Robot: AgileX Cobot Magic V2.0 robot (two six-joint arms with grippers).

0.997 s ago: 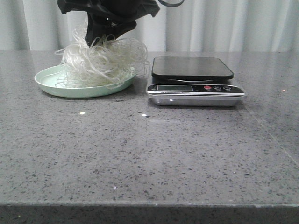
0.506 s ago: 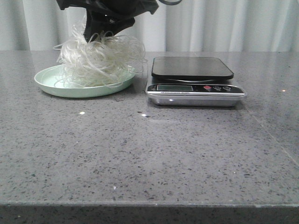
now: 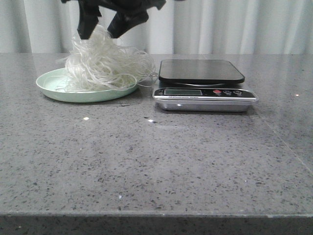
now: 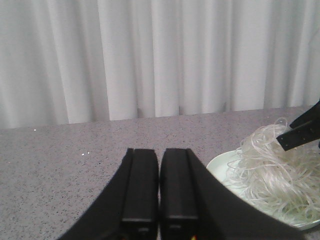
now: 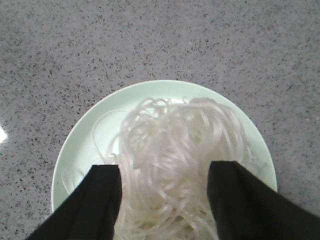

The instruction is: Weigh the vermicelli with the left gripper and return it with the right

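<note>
The vermicelli [image 3: 102, 66] is a whitish tangle heaped on a pale green plate [image 3: 54, 90] at the back left of the table. My right gripper [image 3: 100, 32] hangs just above the heap with its jaws wide open. In the right wrist view the strands [image 5: 175, 145] lie on the plate [image 5: 90, 130] between the spread fingers of the right gripper [image 5: 164, 172], which grip nothing. My left gripper [image 4: 159, 155] is shut and empty, low over the table beside the plate [image 4: 220, 165] and the vermicelli [image 4: 272, 170]. The left gripper is out of the front view.
A kitchen scale [image 3: 200, 71] with a dark platform and a silver base stands right of the plate, nothing on it. White curtains hang behind the grey speckled table [image 3: 156, 156]. A right finger [image 4: 305, 131] shows in the left wrist view.
My right gripper has opened and let go of the vermicelli, and has risen slightly. The heap has settled lower onto the plate.
</note>
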